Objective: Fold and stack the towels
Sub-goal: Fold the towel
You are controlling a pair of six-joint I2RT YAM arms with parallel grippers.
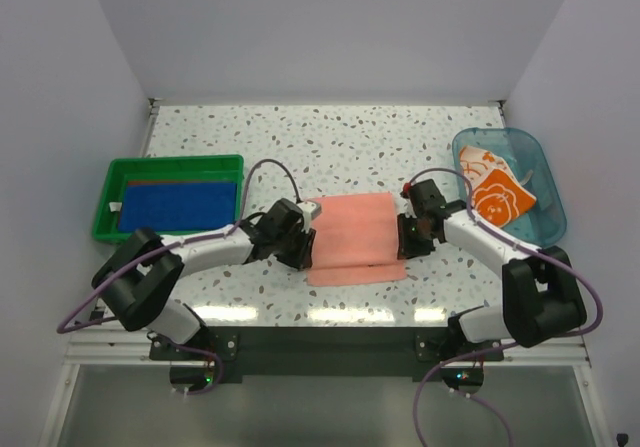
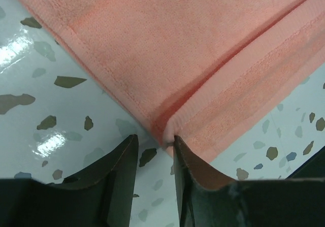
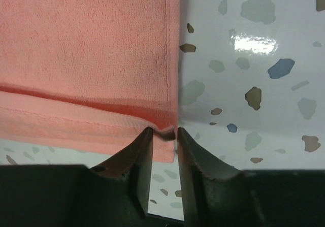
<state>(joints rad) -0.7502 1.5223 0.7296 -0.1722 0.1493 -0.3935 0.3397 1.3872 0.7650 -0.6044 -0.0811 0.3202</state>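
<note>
A pink towel [image 1: 352, 237] lies flat in the middle of the table, folded over, with its lower layer sticking out at the near edge. My left gripper [image 1: 298, 250] is at its left edge. In the left wrist view the jaws [image 2: 155, 141] stand apart, and the towel's folded corner [image 2: 167, 130] touches the right fingertip. My right gripper [image 1: 408, 237] is at the right edge. Its tips [image 3: 164, 132] stand slightly apart at the towel's edge [image 3: 165, 129]. A royal blue towel [image 1: 178, 205] lies in the green tray [image 1: 106, 207]. An orange flowered towel [image 1: 498, 197] sits in the clear blue tub [image 1: 545, 212].
The green tray stands at the left and the blue tub at the right, each close to an arm's elbow. A thin rust-brown strip [image 1: 170, 183] shows behind the blue towel. White walls close in the back and sides of the speckled table [image 1: 330, 137].
</note>
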